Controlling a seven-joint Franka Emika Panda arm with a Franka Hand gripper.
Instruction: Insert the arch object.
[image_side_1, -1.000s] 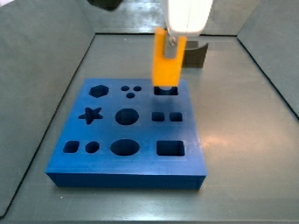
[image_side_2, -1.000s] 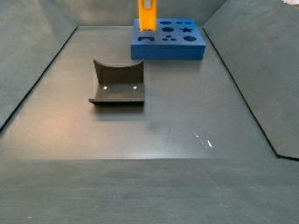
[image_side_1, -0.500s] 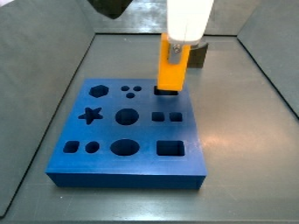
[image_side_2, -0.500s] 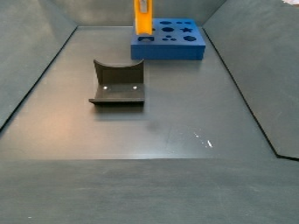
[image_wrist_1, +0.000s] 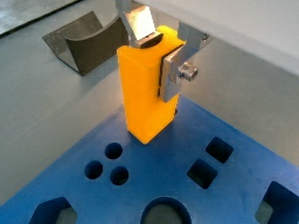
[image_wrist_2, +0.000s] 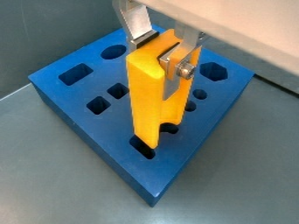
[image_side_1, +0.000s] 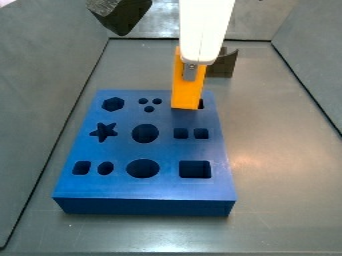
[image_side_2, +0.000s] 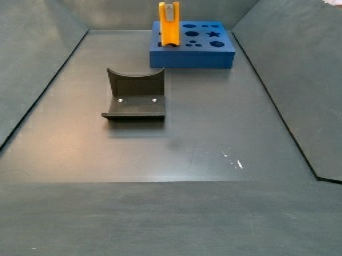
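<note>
One orange bar (image_wrist_2: 158, 92) is clamped in the claw (image_wrist_2: 163, 52) above the blue board (image_wrist_2: 82, 105) — to be kept upright; it is the arch object.

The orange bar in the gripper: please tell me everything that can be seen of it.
The orange bar is a long block with a curved groove along its length, smooth and matte like plastic, with flat faces. It stands upright, and the gripper is shut on its upper end, the silver fingers pressing its sides. Its lower end is above the blue board, at a slot near the edge; a wrist view suggests the tip is just entering, but contact cannot be told.
</note>
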